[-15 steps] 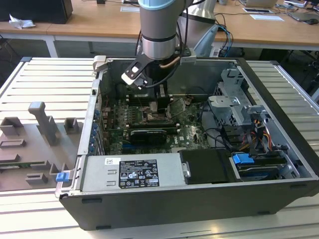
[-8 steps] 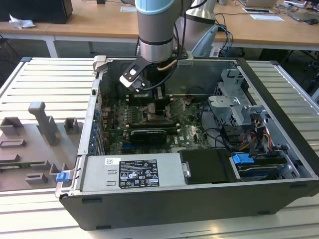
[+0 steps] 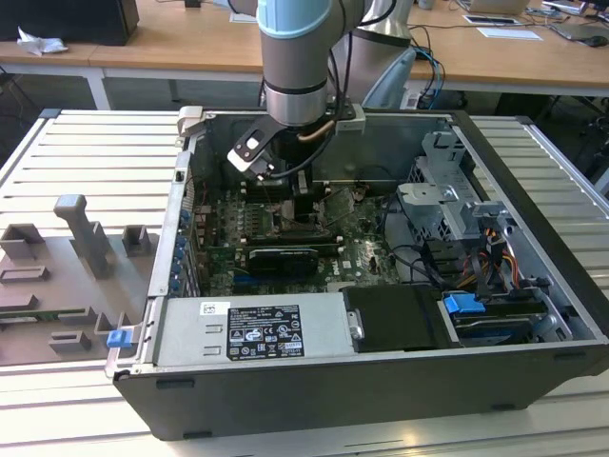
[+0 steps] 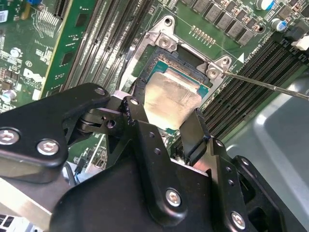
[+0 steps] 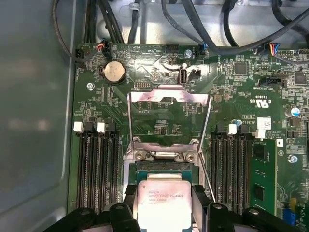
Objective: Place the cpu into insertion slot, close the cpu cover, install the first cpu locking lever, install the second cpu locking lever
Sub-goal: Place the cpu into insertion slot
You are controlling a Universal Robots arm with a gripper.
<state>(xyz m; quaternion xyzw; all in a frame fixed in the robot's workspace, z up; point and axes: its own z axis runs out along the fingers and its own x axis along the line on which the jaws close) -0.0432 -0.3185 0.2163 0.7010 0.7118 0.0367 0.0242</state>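
In both wrist views my gripper (image 4: 166, 116) (image 5: 164, 205) is shut on the cpu (image 4: 171, 96) (image 5: 163, 198), a flat square chip with a pale silvery top. One black finger (image 4: 137, 106) and the other finger (image 4: 195, 130) press on opposite edges. The cpu sits slightly tilted just over the insertion slot (image 4: 186, 72) (image 5: 164, 168), a dark socket with a metal rim in the green board. The cpu cover (image 5: 169, 96) stands swung open on its hinge beyond the socket. Thin locking levers (image 5: 206, 179) (image 4: 265, 83) stick out beside it. In the exterior view the gripper (image 3: 290, 195) is down inside the computer case.
Long black memory slots (image 5: 94, 169) (image 5: 234, 169) flank the socket. A coin battery (image 5: 114, 71) and cable bundles (image 5: 193, 24) lie beyond the cover. In the exterior view, a power supply box (image 3: 247, 328), a drive cage (image 3: 457, 190) and the case walls (image 3: 533, 181) hem in the board.
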